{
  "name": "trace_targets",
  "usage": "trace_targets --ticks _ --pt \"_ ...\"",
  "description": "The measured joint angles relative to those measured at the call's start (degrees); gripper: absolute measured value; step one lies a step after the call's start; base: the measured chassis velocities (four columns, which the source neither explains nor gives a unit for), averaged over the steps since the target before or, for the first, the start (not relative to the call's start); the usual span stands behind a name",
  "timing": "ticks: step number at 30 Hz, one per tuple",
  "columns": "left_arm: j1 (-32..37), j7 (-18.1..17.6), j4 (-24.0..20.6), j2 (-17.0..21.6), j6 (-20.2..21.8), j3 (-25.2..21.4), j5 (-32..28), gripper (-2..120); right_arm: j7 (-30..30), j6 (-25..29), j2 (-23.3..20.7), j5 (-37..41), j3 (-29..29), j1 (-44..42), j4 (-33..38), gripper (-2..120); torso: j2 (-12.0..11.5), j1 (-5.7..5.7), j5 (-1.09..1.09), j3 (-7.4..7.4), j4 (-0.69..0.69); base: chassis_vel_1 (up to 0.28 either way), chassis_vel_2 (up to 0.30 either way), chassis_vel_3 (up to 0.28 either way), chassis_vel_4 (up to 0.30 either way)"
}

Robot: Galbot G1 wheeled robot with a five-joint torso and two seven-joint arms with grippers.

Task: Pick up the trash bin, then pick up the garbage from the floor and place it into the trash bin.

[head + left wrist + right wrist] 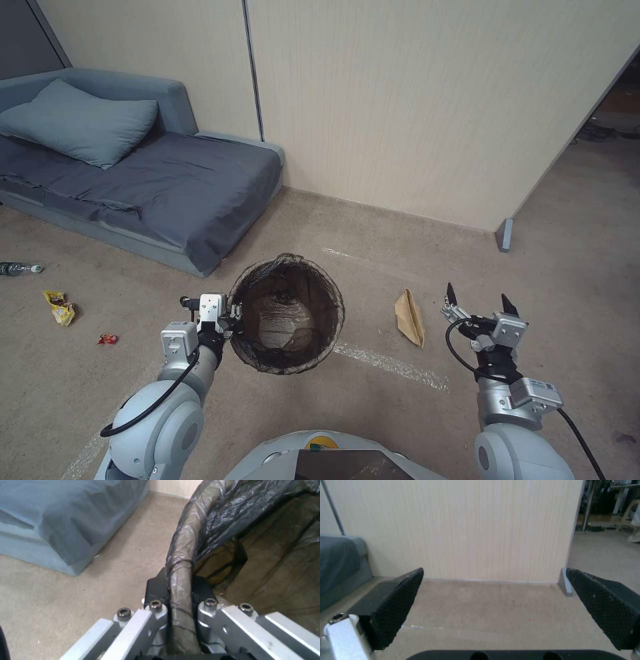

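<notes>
The trash bin (pixel 287 313) is held above the carpeted floor (pixel 373 400) by the left gripper (pixel 230 319), whose jaws are clamped on the bin's rim at the side nearest the left arm; in the left wrist view the bag-wrapped rim (pixel 180 580) is seen pinched between the two black fingers (pixel 156 587), one outside and one inside the bin. The bin is lined with a crinkled dark bag (pixel 313 273) folded over the rim, and something pale and crumpled is seen at its bottom. The right gripper (pixel 479 301) is held out over the floor on the right, its jaws spread wide with nothing between them; its textured black pads (pixel 395 605) are seen well apart in the right wrist view. A tan paper bag (pixel 409 317) lies flat on the floor between the bin and the right gripper, just beside the latter. Farther off to the left, a yellow snack wrapper (pixel 60 307), a tiny red wrapper (pixel 107 339) and a small bottle (pixel 19 268) are scattered on the carpet near a grey sofa bed (pixel 153 187) with a pillow (pixel 77 123). Small labels are seen on both wrists, but no writing on them or on the litter can be read.
</notes>
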Motion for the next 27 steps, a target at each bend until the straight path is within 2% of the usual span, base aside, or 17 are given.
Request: trace_targets --ticks 22,27 --pt "-0.5 0.2 0.2 -0.1 -0.2 -0.1 -0.4 5 -0.2 -0.1 0.0 -0.2 -0.1 0.1 -0.6 100 0.0 0.0 -0.01 0.01 0.01 -0.093 0.082 0.083 -0.086" --pt "-1.0 -0.6 0.0 1.4 0.2 -0.9 -3.5 5 -2.0 -5.5 -0.5 1.3 0.7 2.0 -2.7 100 0.0 0.0 0.0 0.0 -0.01 -0.01 0.009 0.002 -0.005"
